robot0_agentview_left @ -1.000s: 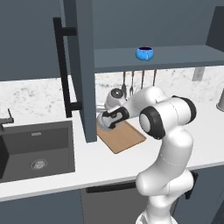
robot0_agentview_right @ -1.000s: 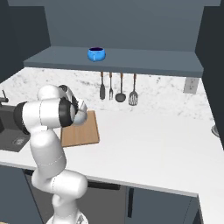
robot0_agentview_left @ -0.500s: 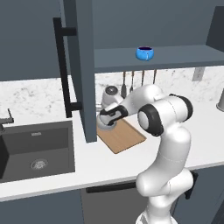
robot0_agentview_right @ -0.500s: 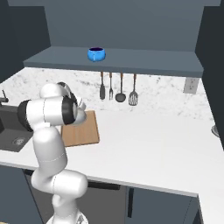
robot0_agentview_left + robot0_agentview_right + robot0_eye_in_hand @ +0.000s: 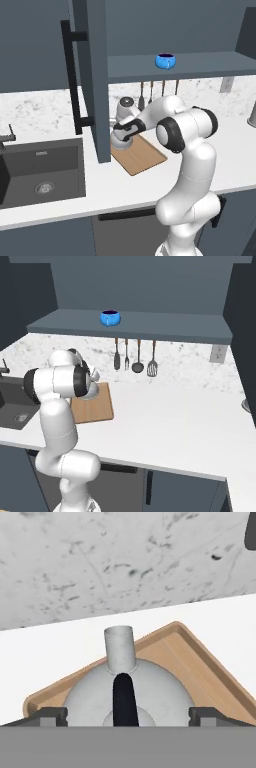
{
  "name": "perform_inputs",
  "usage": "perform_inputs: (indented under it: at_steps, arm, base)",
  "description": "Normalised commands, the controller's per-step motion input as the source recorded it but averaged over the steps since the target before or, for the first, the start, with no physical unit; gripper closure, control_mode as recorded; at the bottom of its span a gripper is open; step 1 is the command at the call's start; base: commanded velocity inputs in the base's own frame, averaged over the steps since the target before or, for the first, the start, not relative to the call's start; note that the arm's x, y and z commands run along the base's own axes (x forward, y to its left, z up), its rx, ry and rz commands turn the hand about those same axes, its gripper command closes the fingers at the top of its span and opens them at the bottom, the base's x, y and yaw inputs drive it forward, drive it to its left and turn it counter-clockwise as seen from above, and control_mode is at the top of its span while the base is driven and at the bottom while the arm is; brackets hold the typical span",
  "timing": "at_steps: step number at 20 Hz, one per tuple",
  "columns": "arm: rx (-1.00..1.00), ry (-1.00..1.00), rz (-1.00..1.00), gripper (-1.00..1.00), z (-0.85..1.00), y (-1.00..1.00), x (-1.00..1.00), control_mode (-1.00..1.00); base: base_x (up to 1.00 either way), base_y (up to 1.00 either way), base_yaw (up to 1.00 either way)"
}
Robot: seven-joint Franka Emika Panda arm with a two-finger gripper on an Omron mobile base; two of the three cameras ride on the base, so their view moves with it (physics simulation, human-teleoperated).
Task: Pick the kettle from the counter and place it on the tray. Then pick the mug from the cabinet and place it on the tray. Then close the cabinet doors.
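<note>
The silver-grey kettle (image 5: 150, 689) sits on the far corner of the wooden tray (image 5: 205, 664), its spout towards the speckled backsplash. My gripper (image 5: 127, 714) hangs right over it, open, one finger on each side of the dome and the thin black handle between them, untouched. From the left base view the gripper (image 5: 126, 132) sits low over the kettle (image 5: 119, 144) at the tray's (image 5: 142, 157) left end, beside the open cabinet door (image 5: 95, 80). The blue mug (image 5: 165, 61) stands on the cabinet shelf (image 5: 150, 326); in the right base view the mug (image 5: 110, 318) is above the arm.
A dark sink (image 5: 42, 167) lies left of the tray. Utensils (image 5: 135, 358) hang on the backsplash under the shelf. A taller grey vessel (image 5: 252, 116) stands at the far right of the white counter (image 5: 170, 416). The right cabinet door (image 5: 242, 331) is open too.
The gripper came down and slightly left with the kettle, which now rests on the tray. The fingers now stand apart around it.
</note>
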Motion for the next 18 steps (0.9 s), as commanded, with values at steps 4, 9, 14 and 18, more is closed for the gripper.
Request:
perform_inputs:
  at_steps: [4,9,14,18]
  arm:
    - [0.00,0.00,0.00,-1.00,-0.18,-0.07,0.00,-1.00]
    - [0.00,-0.01,0.00,-1.00,-0.09,-0.03,0.01,-1.00]
    - [0.00,0.00,0.00,-1.00,0.05,0.00,0.00,-1.00]
    - [0.00,0.00,0.00,-1.00,0.18,0.00,-0.09,-1.00]
  base:
    - [0.00,0.00,0.00]
    - [0.00,0.00,0.00]
    - [0.00,0.00,0.00]
    - [0.00,0.00,0.00]
